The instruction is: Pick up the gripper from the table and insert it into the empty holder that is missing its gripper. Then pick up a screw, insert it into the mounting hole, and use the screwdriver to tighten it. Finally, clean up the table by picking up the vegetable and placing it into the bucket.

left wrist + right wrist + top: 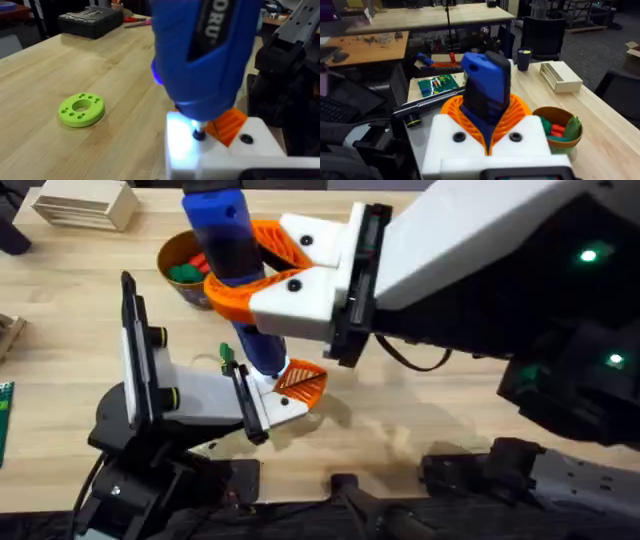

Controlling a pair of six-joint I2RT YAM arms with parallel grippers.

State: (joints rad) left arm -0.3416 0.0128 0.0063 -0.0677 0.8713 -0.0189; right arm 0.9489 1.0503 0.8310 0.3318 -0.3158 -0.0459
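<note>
Wooden worktop [430,430] carries everything. On my left side, my left end effector [275,395] lies low on it; its white holder [283,406] wears the orange gripper [303,383], and I cannot tell how its fingers are set. Farther right, my right end effector [262,265] pinches the blue screwdriver [235,270] upright, bit down at that holder. Behind the screwdriver sits the bucket [178,265], vegetables [186,268] inside.

Bright even light; blurred screwdriver [205,55] close-up, white glow at its tip.
</note>
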